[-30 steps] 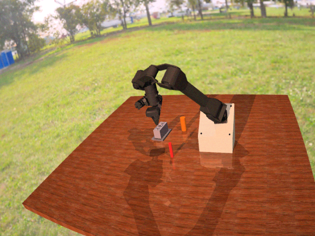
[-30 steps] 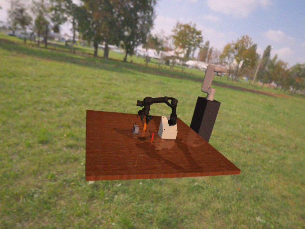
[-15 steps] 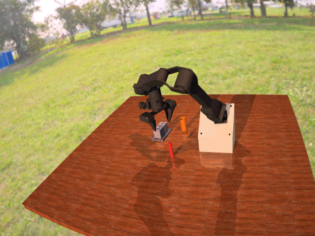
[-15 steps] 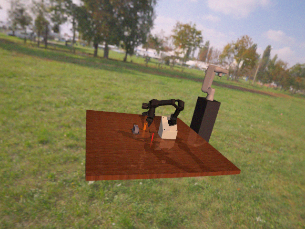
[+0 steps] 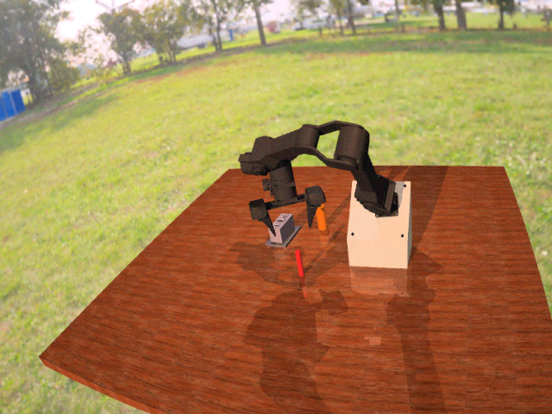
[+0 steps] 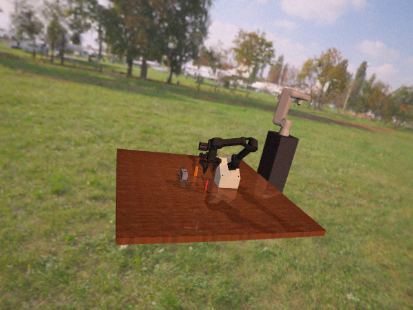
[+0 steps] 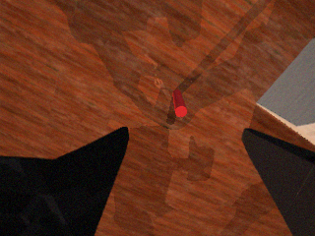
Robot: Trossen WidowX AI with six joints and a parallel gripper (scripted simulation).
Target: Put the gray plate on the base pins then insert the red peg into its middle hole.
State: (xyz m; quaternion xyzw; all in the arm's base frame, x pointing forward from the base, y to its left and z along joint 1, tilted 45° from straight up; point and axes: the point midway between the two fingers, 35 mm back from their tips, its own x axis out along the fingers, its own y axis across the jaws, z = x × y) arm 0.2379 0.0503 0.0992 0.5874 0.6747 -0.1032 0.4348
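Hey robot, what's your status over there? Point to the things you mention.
Gripper (image 5: 291, 229) (image 6: 210, 170) (image 7: 184, 133) open, holding nothing. Red peg (image 5: 299, 262) (image 6: 206, 185) (image 7: 179, 104) upright on table (image 5: 178, 311) (image 6: 160, 213) (image 7: 49, 108), not inserted. Nothing visible between fingers and peg.
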